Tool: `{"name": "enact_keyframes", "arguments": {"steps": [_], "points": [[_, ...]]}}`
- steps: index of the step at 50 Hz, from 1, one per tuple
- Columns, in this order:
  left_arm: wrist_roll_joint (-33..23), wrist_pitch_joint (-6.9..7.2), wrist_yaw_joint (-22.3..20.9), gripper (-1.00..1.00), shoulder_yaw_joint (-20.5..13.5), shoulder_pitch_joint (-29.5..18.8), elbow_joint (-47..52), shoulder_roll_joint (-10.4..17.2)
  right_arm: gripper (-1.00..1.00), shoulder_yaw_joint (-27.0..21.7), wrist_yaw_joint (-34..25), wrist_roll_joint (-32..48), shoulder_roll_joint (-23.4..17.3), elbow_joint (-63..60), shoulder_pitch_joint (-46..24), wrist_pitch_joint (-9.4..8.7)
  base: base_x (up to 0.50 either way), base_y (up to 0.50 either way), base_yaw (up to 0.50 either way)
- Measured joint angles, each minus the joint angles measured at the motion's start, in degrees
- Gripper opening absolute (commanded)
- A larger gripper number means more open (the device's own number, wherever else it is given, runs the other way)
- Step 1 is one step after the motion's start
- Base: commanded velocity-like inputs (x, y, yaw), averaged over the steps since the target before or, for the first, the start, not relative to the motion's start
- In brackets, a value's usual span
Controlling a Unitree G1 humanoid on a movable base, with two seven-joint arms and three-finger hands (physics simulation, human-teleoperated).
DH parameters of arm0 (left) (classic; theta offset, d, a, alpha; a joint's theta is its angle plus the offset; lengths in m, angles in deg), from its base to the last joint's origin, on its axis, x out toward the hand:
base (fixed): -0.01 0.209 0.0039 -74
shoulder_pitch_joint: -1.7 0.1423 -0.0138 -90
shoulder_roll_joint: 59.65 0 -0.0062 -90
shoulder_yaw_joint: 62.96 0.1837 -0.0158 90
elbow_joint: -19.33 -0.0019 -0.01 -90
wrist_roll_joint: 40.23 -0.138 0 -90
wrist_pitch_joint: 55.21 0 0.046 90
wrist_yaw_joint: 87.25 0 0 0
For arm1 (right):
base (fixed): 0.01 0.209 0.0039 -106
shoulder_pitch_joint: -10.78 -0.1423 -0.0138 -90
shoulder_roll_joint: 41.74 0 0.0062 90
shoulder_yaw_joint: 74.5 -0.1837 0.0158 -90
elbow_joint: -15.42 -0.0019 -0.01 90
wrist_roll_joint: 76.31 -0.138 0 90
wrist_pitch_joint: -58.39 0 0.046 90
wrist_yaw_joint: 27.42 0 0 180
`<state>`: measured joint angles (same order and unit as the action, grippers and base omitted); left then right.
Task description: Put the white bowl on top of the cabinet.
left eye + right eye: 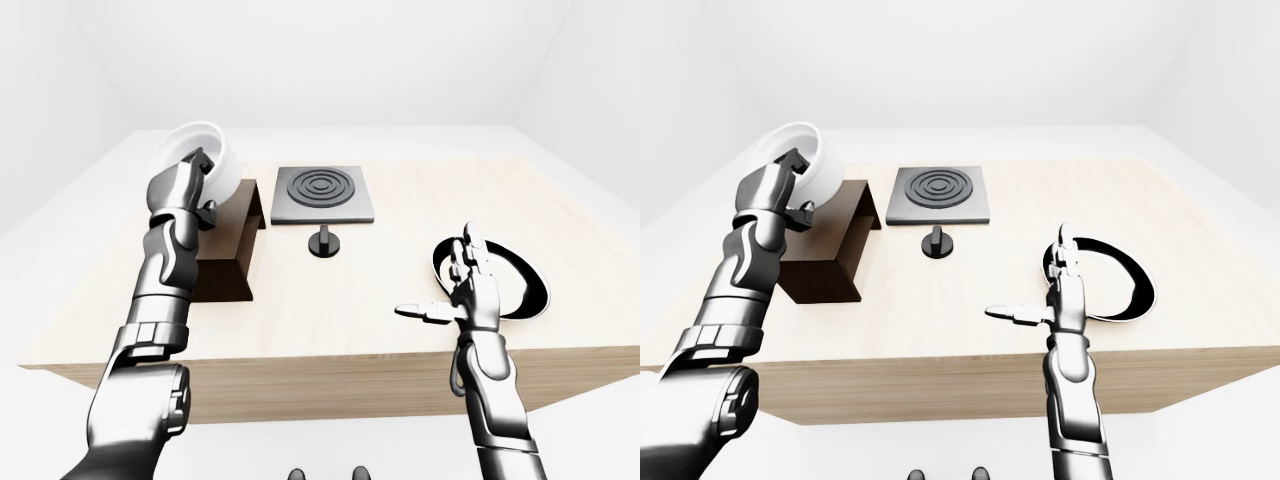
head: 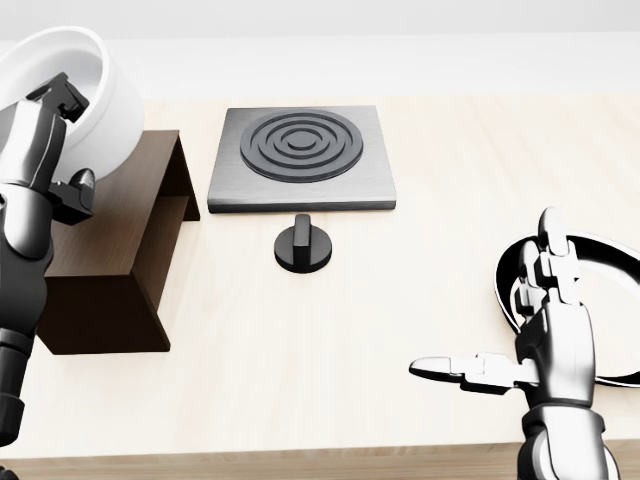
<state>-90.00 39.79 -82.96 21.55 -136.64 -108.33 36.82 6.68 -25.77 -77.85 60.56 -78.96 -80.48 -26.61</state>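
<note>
Head view shows the left hand gripping the rim of the round white bowl, which is tilted on its side above the top-left end of the dark brown wooden cabinet on the pale wooden table. The right hand hovers with fingers spread wide, holding nothing, beside the black round plate. A square grey hob plate and black knob lie centre.
</note>
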Motion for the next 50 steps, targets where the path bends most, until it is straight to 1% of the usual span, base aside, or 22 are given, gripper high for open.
{"name": "enact_keyframes", "arguments": {"steps": [10, 22, 35, 50], "points": [[1.4, 0.0, 2.3, -1.0, 0.3, -0.6, -2.9, -0.2, 1.0, 0.1, 0.1, 0.2, 0.1, 0.2, 0.0, 0.0, 0.0, 0.0, 0.0], [1.9, 0.0, 3.9, -1.0, 1.1, -0.9, -5.3, -0.8, 1.0, 0.2, 0.1, 0.3, 0.0, 0.3, 0.0, 0.0, 0.0, 0.0, 0.0], [1.9, 0.0, 4.4, -1.0, 1.5, -0.9, -6.6, -1.1, 1.0, 0.2, 0.1, 0.4, 0.1, 0.5, 0.1, 0.0, 0.0, 0.0, 0.0], [0.7, 0.0, 4.5, -1.0, 1.3, -0.7, -6.2, -0.7, 1.0, 0.4, 0.2, 0.7, 0.2, 0.6, 0.2, 0.0, 0.0, 0.0, 0.0]]}}
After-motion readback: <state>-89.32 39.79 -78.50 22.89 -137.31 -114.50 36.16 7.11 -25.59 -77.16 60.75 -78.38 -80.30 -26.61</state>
